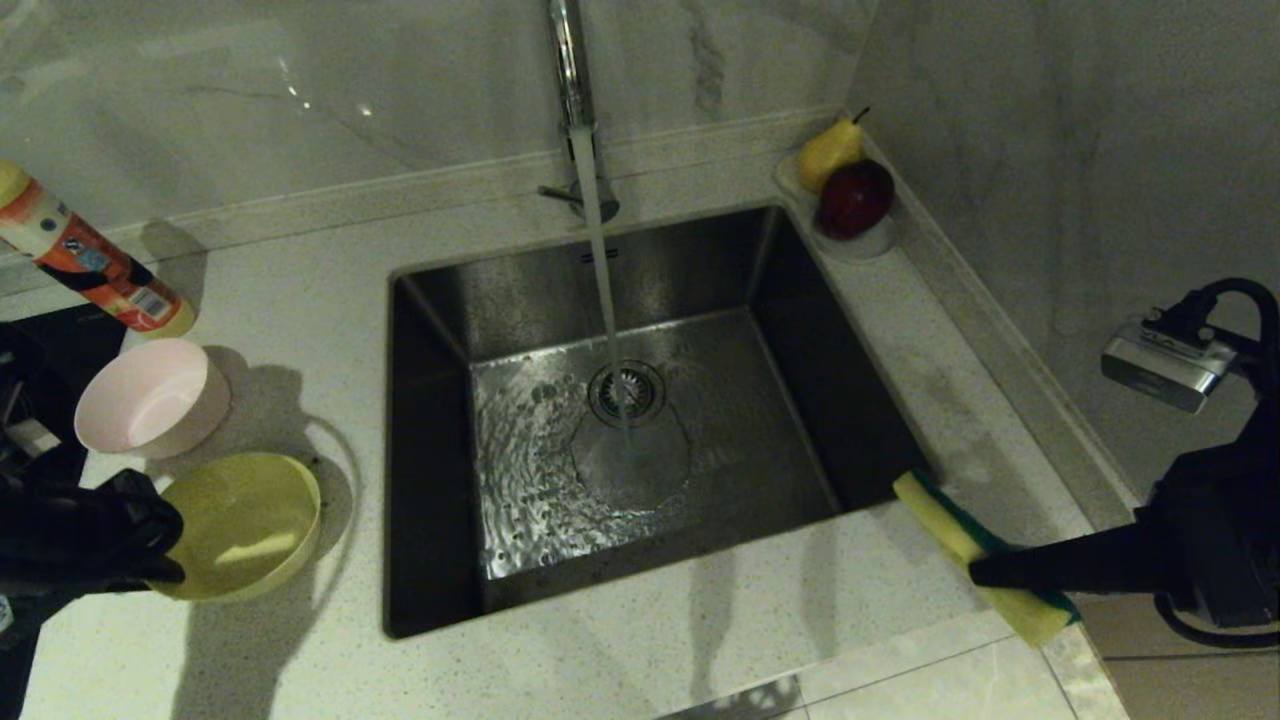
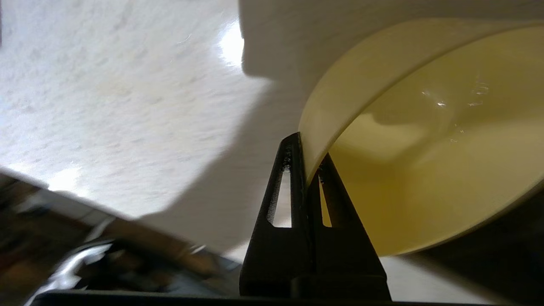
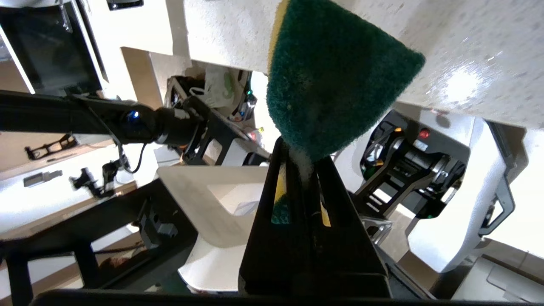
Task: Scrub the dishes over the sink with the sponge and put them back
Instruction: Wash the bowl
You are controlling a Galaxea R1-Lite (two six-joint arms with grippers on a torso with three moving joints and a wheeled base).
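Left of the sink point(image 1: 700, 280), left end effector point(image 2: 307, 170) pinches yellow bowl point(image 1: 245, 525) rim, right end effector point(image 3: 302, 165) clamps sponge point(image 1: 985, 560); next: lift bowl over basin.

Sink point(image 1: 800, 330): brushed steel, wet sheen. Yellow bowl point(image 1: 245, 525): smooth plastic. Sponge point(image 1: 965, 540): foam, rough green scouring face. Counter point(image 1: 300, 300): speckled stone.

Left claw point(image 2: 308, 170) pinched tight at the counter's left; right claw point(image 3: 304, 165) clamped, low right.
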